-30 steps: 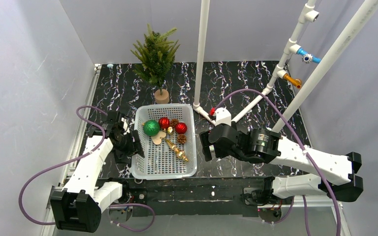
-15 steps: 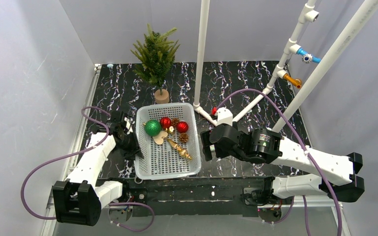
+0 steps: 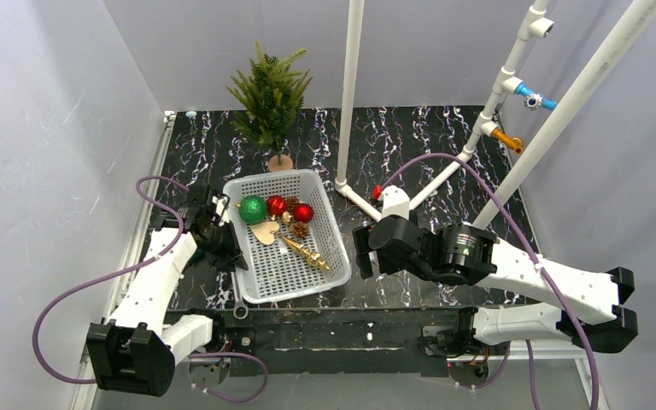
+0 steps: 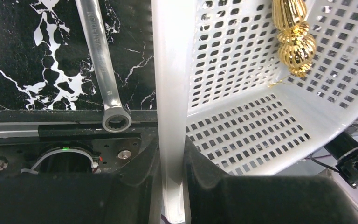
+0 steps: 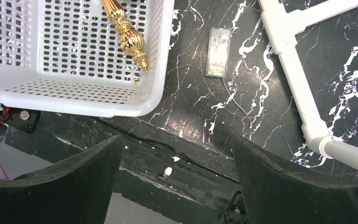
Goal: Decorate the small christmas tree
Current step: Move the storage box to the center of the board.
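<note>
The left end effector (image 4: 171, 149) is pinched narrow on the left rim of the white basket (image 3: 284, 273). The right end effector (image 3: 361, 254) hangs wide and empty over the desk (image 3: 418, 145), just right of the basket. The small christmas tree (image 3: 271, 96) stands upright at the desk's back, beyond the basket's far end and nearer the left arm. Whether its base touches the basket cannot be told.

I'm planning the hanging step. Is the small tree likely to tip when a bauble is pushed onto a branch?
Probably tippy: the small christmas tree is tall and bushy over a narrow round wooden base. Its thin needle branches look likely to bend under a push. It seems light, so it may slide too.
</note>
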Controlling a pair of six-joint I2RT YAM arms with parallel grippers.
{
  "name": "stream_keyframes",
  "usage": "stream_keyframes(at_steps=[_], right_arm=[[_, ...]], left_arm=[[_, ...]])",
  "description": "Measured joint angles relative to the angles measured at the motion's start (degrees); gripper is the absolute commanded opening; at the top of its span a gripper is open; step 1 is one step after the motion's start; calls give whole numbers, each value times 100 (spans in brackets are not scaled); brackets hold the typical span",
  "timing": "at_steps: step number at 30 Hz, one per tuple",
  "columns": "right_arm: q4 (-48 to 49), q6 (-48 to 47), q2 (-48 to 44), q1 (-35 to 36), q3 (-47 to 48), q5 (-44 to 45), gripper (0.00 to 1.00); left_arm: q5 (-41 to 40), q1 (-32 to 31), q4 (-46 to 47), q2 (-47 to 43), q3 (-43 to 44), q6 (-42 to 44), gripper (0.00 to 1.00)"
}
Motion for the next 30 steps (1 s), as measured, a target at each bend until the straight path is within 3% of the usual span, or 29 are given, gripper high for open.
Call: stream_keyframes(at_steps=[16,23,30], right_arm=[[-13,4,-26,0,0,0,95],[-15,61,-76,0,-2,2,94],[-44,170,-417,0,-68,50,94]], left_arm=[[1036,0,-791,-382,260,369,0],[179,0,-1025,-962,442,109,0],[-531,203,-1067,-577,1014,116,0]])
